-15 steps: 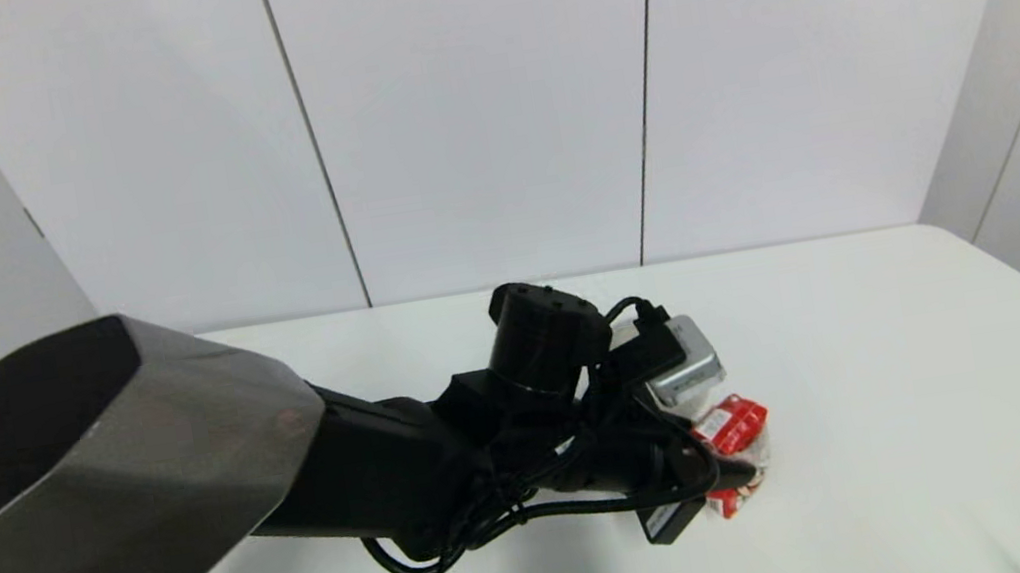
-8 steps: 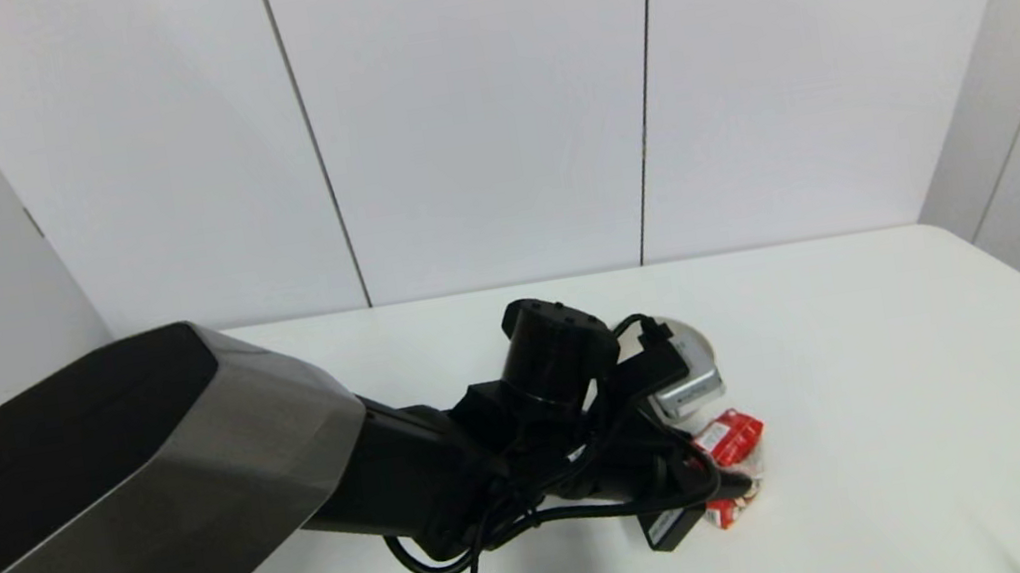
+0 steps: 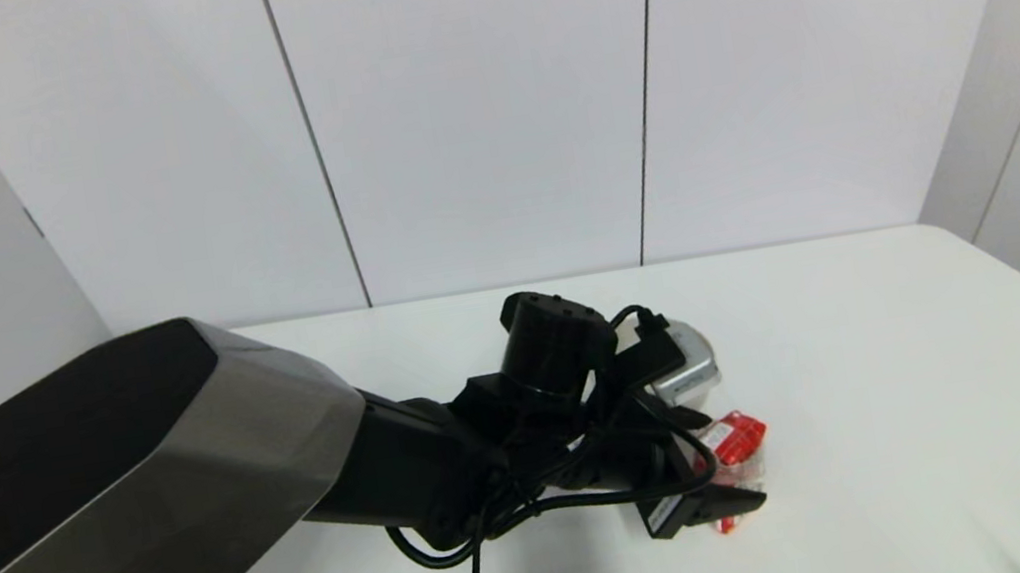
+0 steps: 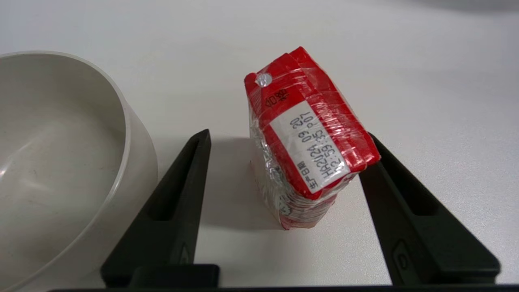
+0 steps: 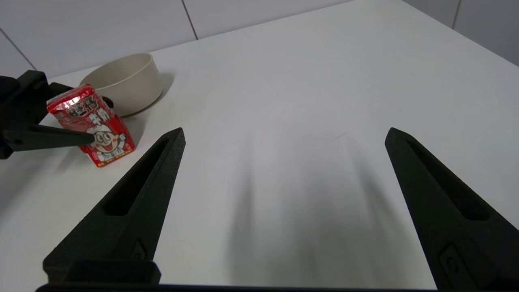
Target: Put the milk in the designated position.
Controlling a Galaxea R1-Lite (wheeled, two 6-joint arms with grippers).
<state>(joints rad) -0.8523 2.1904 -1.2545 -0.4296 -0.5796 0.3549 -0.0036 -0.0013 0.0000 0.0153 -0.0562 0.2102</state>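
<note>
The milk (image 3: 736,443), a small red carton with a white cartoon face, stands on the white table, leaning a little. In the left wrist view the milk (image 4: 308,138) sits between the fingers of my left gripper (image 4: 288,134), which is open. One finger (image 4: 389,190) lies close against the carton's side and the other stands well clear of it. The right wrist view shows the milk (image 5: 93,125) beside the beige bowl (image 5: 121,83). My right gripper (image 5: 284,129) hangs open over bare table, holding nothing, off to the carton's right.
The round beige bowl (image 4: 134,134) stands just beside the left gripper's free finger, and the left arm hides it in the head view. The left arm (image 3: 197,495) reaches across the table's near left. White wall panels close off the far edge.
The left gripper came down a little with the milk, then spread its fingers. The carton now rests on the table instead of being clamped.
</note>
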